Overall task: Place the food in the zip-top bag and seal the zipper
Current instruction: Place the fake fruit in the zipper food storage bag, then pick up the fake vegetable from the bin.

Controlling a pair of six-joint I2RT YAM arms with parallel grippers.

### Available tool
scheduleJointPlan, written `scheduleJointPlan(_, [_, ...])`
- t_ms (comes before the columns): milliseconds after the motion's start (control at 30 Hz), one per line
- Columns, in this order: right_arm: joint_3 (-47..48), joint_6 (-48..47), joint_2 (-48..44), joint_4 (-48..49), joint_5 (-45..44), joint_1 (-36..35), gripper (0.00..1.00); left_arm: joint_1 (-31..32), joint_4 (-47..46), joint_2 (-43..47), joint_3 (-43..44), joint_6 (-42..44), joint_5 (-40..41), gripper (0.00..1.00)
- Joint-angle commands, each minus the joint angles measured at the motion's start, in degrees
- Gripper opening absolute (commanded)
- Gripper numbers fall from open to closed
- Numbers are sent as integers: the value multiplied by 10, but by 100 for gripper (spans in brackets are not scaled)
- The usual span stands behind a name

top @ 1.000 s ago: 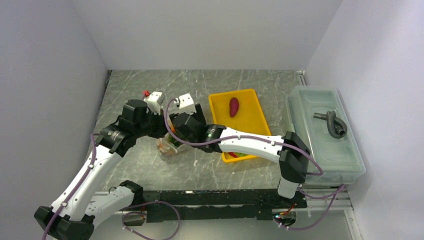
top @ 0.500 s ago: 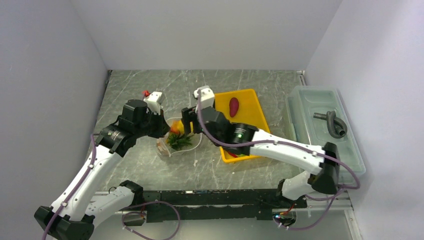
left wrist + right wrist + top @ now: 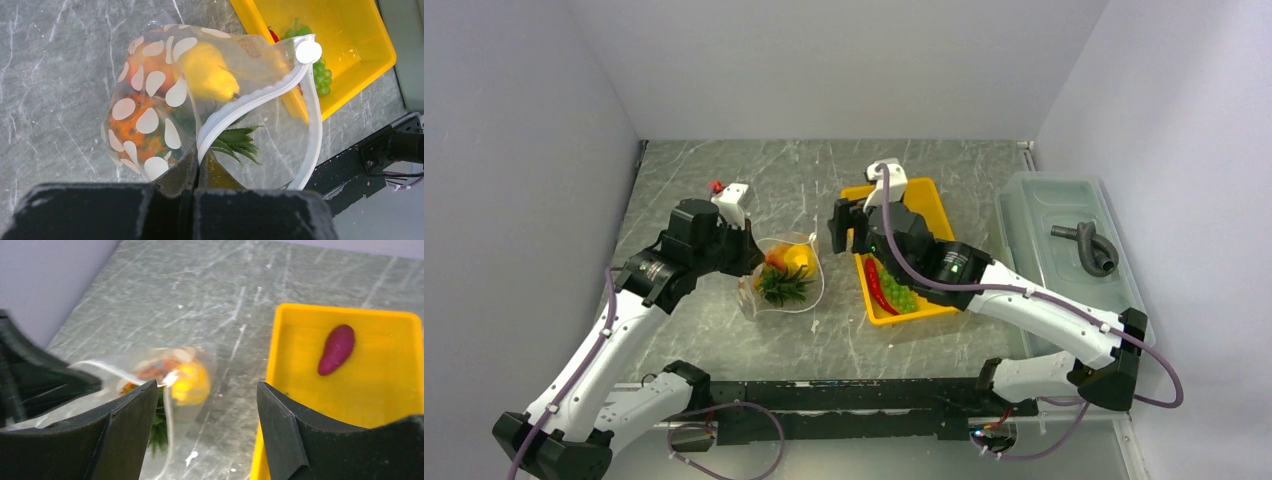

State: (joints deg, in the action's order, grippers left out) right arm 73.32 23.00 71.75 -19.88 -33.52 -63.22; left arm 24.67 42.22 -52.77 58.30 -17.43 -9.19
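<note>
Grapes (image 3: 322, 82) partly behind zip-top bag (image 3: 150, 100)

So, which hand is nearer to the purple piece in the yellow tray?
Right. The right hand hovers open at the left edge of the yellow tray, with the purple piece just ahead of it. The left hand is left of the tray, shut on the zip-top bag.

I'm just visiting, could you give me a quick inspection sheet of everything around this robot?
Surface: grey marbled table.
Job's things: clear polka-dot plastic bag, mouth open, holds yellow pear and orange pineapple; purple eggplant-like piece, red chilli, green grapes in yellow rectangular tray.
Clutter: translucent lidded bin with grey hose piece on top.
Grippers: left gripper shut on bag rim; right gripper open, empty.
Cables: purple cables along arms.
Surroundings: plain white walls.
</note>
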Motion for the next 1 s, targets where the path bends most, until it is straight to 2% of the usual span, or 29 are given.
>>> scheduleJointPlan(0, [-33, 20, -31, -14, 23, 62, 76, -3, -20, -2, -1, 1, 0, 0])
scheduleJointPlan(367, [-89, 24, -15, -13, 81, 182, 77, -3, -19, -4, 0, 1, 0, 0])
scheduleJointPlan(500, [-90, 20, 16, -18, 86, 222, 78, -2, -18, -4, -1, 2, 2, 0])
scheduleJointPlan(667, [-112, 28, 57, 16, 134, 270, 81, -3, -18, -2, 0, 1, 2, 0])
scheduleJointPlan(967, [-117, 44, 131, 57, 166, 323, 85, -3, -17, -2, 1, 3, 2, 0])
